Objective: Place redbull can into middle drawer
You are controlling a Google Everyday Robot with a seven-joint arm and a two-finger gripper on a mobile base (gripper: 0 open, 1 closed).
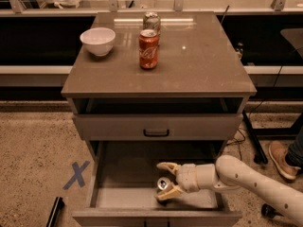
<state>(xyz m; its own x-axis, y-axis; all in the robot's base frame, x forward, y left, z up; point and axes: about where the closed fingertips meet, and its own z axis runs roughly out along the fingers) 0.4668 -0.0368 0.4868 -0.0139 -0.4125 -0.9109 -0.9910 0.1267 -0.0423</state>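
The redbull can point(164, 184) stands in the open middle drawer point(124, 198), right of the floor's centre, its silver top facing up. My gripper point(166, 180) reaches into the drawer from the right on a pale arm. Its two fingers are spread apart, one behind the can and one in front of it. The front finger point(166, 194) is close against the can, and a gap shows at the rear finger. The can's lower body is hidden by the gripper.
A red cola can point(148, 49), a shorter silver can point(151, 20) and a white bowl point(98, 40) stand on the cabinet top. The upper drawer front point(156, 126) has a black loop handle. A blue X point(76, 175) marks the floor at left. A shoe point(279, 160) is at right.
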